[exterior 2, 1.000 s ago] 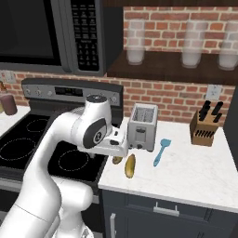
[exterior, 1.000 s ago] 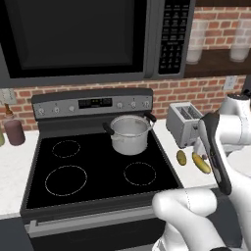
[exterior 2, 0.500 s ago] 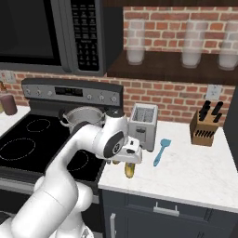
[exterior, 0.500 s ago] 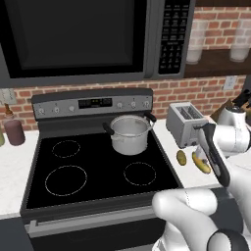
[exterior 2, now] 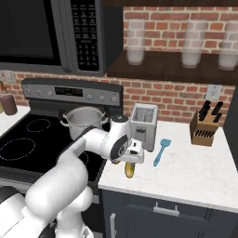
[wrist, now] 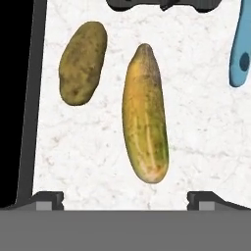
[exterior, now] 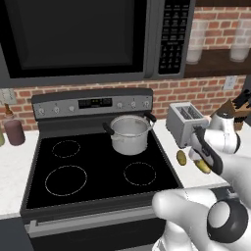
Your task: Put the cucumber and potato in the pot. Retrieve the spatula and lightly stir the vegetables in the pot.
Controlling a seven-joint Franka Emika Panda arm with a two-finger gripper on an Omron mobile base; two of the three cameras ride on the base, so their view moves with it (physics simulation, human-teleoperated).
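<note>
In the hand view the yellow-green cucumber (wrist: pixel 144 115) lies lengthwise on the pale counter, straight ahead of my gripper (wrist: pixel 126 201). The gripper is open, its fingertips (wrist: pixel 46 200) wide apart and holding nothing. The brownish potato (wrist: pixel 82 62) lies just left of the cucumber, apart from it. The blue spatula (wrist: pixel 241 54) shows at the right edge. From the base, my gripper (exterior 2: pixel 131 161) hangs just over the cucumber (exterior 2: pixel 130 170), with the spatula (exterior 2: pixel 161 151) to its right. The steel pot (exterior: pixel 130 133) stands on the stove's back right burner, left of the potato (exterior: pixel 182 157) and cucumber (exterior: pixel 202 166).
A silver toaster (exterior 2: pixel 143 125) stands on the counter right behind the vegetables. The black stovetop (exterior: pixel 73 166) borders the counter on the left. A knife block (exterior 2: pixel 205 128) sits at the back right by the brick wall. A microwave (exterior: pixel 83 39) hangs above the stove.
The arm has swung right from the stove side and the hand has come down over the cucumber. The jaws have stayed open. The vegetables, pot and spatula have not moved.
</note>
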